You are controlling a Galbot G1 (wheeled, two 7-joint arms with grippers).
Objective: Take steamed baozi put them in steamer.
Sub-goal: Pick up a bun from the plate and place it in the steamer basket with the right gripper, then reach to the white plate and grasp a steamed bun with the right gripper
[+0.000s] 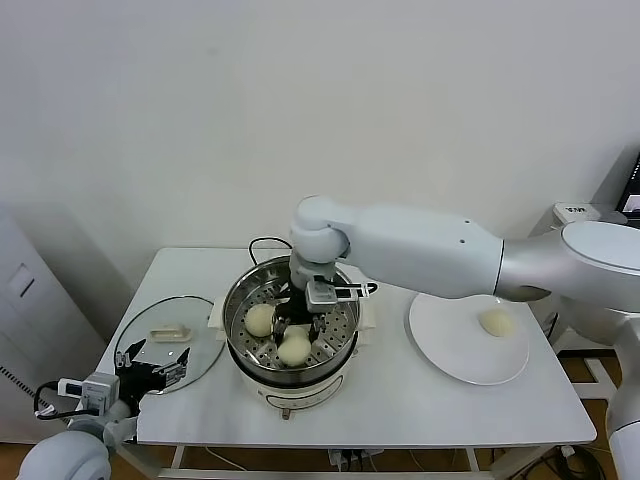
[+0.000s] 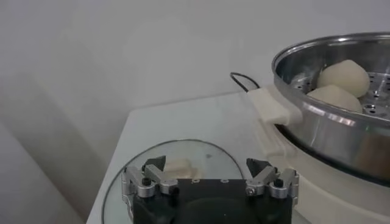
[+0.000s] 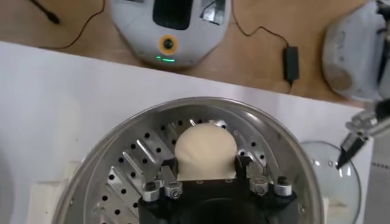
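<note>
The steel steamer (image 1: 240, 300) stands mid-table with its perforated tray (image 3: 131, 161) showing. My right gripper (image 1: 297, 325) reaches down into it and is shut on a cream-white baozi (image 3: 205, 149), its fingers (image 3: 169, 167) pressed against both sides, low over the tray. That baozi shows in the head view (image 1: 294, 348) with a second baozi (image 1: 260, 320) lying beside it. The left wrist view shows two baozi (image 2: 343, 76) inside the steamer (image 2: 341, 131). Another baozi (image 1: 496, 322) lies on the white plate (image 1: 450, 350). My left gripper (image 1: 150, 372) is open and empty at the table's front left.
The glass lid (image 1: 185, 350) with a cream handle (image 1: 170, 331) lies flat left of the steamer, just beyond my left gripper (image 2: 206, 164). A black cord (image 1: 262, 243) runs behind the steamer. The wall stands close behind the table.
</note>
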